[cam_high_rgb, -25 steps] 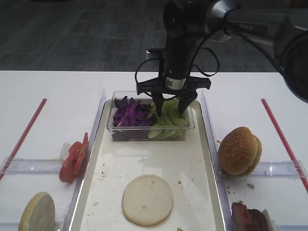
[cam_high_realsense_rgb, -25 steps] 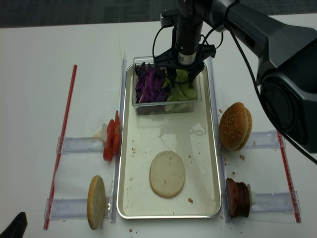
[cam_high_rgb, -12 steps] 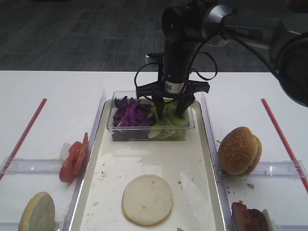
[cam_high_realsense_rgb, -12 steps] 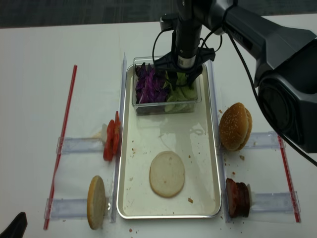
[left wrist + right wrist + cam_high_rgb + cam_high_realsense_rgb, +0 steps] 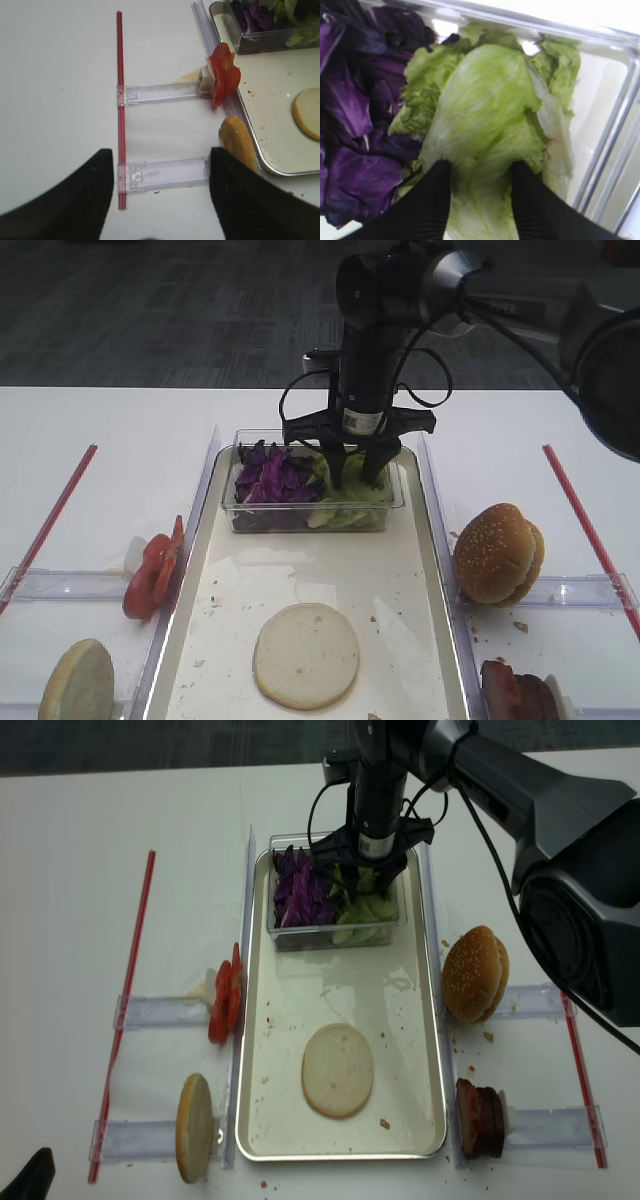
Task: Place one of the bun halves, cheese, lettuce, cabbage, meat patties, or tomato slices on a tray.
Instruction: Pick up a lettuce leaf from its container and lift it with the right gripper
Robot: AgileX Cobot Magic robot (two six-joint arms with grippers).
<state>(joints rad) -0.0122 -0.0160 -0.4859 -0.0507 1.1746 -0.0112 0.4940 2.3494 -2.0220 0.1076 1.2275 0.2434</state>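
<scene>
My right gripper (image 5: 354,475) reaches straight down into the clear tub (image 5: 300,522) at the far end of the tray (image 5: 330,560). Its jaws are partly open, and the black fingers (image 5: 427,200) straddle a pale green lettuce leaf (image 5: 485,115) and touch its sides. Purple cabbage (image 5: 350,100) fills the tub's left half. A flat bun half (image 5: 306,655) lies on the tray's near end. The left gripper (image 5: 161,155) hovers open over bare table, holding nothing. Tomato slices (image 5: 152,570) and another bun half (image 5: 78,680) stand left of the tray. A sesame bun (image 5: 497,552) and meat patties (image 5: 518,692) stand to its right.
Clear plastic holders (image 5: 70,583) lie on both sides of the tray and carry the ingredients. Red strips (image 5: 50,520) run along the table's outer left and right. Crumbs dot the tray. The right arm and its cables rise over the tub's far side.
The right gripper's fingers have drawn closer together around the lettuce leaf inside the tub. The gripper has also moved down a little; nothing else has moved.
</scene>
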